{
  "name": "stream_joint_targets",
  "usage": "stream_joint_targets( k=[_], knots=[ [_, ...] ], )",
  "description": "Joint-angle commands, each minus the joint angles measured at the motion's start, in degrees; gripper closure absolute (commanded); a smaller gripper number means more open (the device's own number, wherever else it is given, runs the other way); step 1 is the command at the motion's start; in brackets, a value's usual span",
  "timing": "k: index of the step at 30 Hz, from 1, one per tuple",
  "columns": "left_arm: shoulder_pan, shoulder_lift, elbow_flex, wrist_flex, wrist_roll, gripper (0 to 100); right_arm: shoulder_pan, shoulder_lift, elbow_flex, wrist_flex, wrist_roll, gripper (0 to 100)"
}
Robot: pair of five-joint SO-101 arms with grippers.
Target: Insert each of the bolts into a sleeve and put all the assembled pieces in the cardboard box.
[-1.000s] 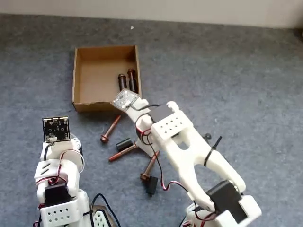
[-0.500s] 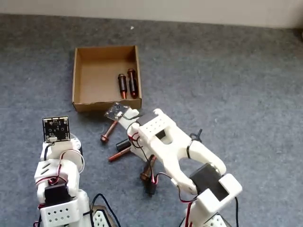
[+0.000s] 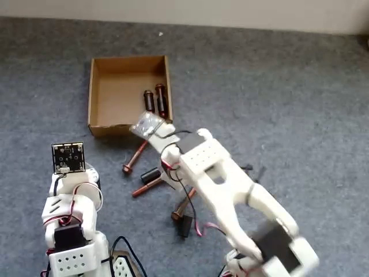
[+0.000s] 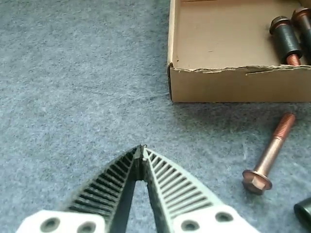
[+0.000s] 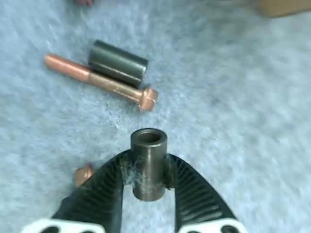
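My right gripper (image 5: 148,161) is shut on a black sleeve (image 5: 148,141), held upright with its open bore showing, just above the carpet. Ahead of it lie a copper bolt (image 5: 99,80) and a second black sleeve (image 5: 118,63), side by side. From above, the right arm (image 3: 219,173) stretches over the loose bolts (image 3: 134,157) toward the near corner of the cardboard box (image 3: 115,124). Two assembled pieces (image 3: 155,100) lie inside the box at its right wall. My left gripper (image 4: 141,158) is shut on nothing, low over bare carpet, short of the box (image 4: 233,85) and a bolt (image 4: 269,155).
Another bolt (image 3: 183,205) and a black sleeve (image 3: 184,225) lie near the right arm's base, partly under its wires. A sleeve (image 3: 151,175) rests against a bolt (image 3: 149,187) mid-table. Grey carpet stretches open to the right and behind the box.
The right arm swung left and down over the loose bolts, then came back up toward the box's near corner. The left arm has stayed still.
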Motion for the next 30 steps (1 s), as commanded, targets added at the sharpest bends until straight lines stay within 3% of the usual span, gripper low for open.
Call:
stream_joint_targets(
  k=[1,4,9,20,24,30],
  knots=[
    [-0.4,-0.5,-0.7,-1.1,-0.8,99,2.8,-10.9,-0.4,3.6,-4.4,99.3],
    [-0.4,-0.5,-1.8,-1.1,-1.1,99,5.3,-14.2,-0.4,4.4,-7.6,99.3],
    [0.6,-0.5,-4.5,1.6,-8.6,99,10.9,-18.3,4.1,2.5,-11.0,99.3],
    [17.8,0.3,-16.5,17.7,-17.7,99,19.9,-32.8,24.0,-12.6,-16.0,99.3],
    [22.2,9.8,-21.2,18.2,-21.7,99,23.5,-33.1,28.8,-19.0,-16.6,99.3],
    [32.9,33.8,-31.5,18.2,-22.2,99,25.5,-33.1,32.1,-23.1,-16.6,99.3]
  ],
)
